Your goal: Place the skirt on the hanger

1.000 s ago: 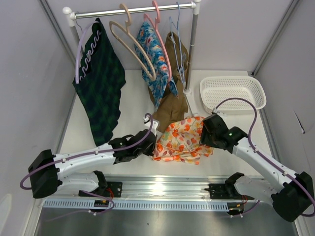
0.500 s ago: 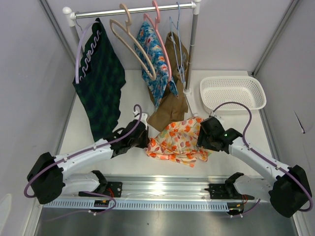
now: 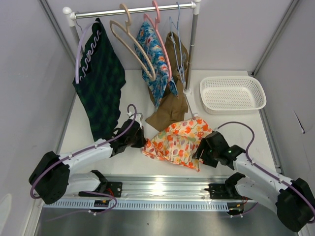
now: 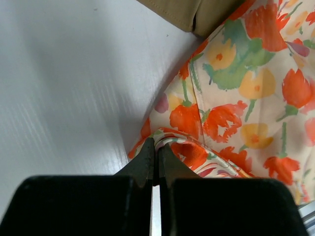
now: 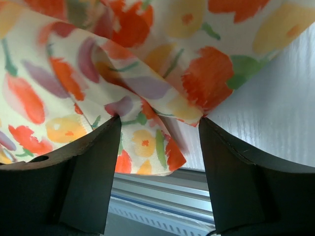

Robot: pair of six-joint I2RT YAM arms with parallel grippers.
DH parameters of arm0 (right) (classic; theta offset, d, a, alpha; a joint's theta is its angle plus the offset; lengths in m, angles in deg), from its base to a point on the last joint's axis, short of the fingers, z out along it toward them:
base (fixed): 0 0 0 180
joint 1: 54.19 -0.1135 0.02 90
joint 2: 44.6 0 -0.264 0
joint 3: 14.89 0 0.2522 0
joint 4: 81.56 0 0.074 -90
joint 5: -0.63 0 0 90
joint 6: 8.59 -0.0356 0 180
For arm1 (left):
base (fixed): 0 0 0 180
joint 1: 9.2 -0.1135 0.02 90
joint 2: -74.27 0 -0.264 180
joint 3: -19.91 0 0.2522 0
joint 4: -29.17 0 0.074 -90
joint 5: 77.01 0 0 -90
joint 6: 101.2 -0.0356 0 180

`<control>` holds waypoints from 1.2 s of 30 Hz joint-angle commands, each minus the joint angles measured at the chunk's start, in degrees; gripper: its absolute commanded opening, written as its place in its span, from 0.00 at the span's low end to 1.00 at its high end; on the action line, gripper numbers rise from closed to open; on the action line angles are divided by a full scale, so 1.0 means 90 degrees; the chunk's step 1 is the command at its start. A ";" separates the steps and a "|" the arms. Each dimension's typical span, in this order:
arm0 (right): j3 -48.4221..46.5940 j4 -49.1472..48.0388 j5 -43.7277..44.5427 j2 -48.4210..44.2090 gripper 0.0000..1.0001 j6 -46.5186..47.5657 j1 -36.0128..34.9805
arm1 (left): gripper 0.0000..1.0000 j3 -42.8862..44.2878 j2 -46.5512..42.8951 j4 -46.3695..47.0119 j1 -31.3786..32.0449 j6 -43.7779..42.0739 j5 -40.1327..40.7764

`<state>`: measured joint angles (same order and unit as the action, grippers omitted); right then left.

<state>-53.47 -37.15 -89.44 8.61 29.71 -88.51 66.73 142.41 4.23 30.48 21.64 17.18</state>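
Note:
The skirt (image 3: 178,141), cream with orange and yellow flowers, lies spread on the white table near the front edge. My left gripper (image 3: 142,142) is at its left corner, shut on the skirt's hem (image 4: 170,142), as the left wrist view (image 4: 156,146) shows. My right gripper (image 3: 199,155) is at the skirt's near right corner. Its jaws stand wide open in the right wrist view (image 5: 160,119), with a fold of skirt (image 5: 142,142) hanging between them. An empty beige hanger (image 3: 133,46) hangs on the rail (image 3: 133,11).
On the rail, a purple hanger carries a dark green plaid garment (image 3: 101,83), a pink hanger a blue floral garment (image 3: 152,54), and a blue hanger a tan garment (image 3: 172,105) that reaches the table. A white basket (image 3: 233,93) sits at the back right. The rail's post (image 3: 191,54) stands beside it.
My left gripper has pulled the skirt's corner to the left. My right gripper has moved toward the near edge. The skirt now lies flatter and wider.

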 commanded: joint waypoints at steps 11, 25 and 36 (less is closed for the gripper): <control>0.0697 -0.0390 -0.0129 -0.1242 0.66 -0.1765 -0.0501 | 0.00 -0.0333 -0.0354 0.0441 -0.0034 0.0296 -0.0153; 0.0706 0.0560 0.0233 -0.2192 0.62 -0.2028 -0.0941 | 0.00 -0.0411 -0.0354 0.0520 -0.0044 0.0355 -0.0143; 0.1185 -0.0603 0.0477 -0.1411 0.43 -0.2419 -0.1479 | 0.00 -0.0421 -0.0413 0.0500 -0.0034 0.0355 -0.0153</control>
<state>-43.57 -38.00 -87.63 -5.31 9.93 -101.19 63.34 140.18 7.42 30.46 23.89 16.63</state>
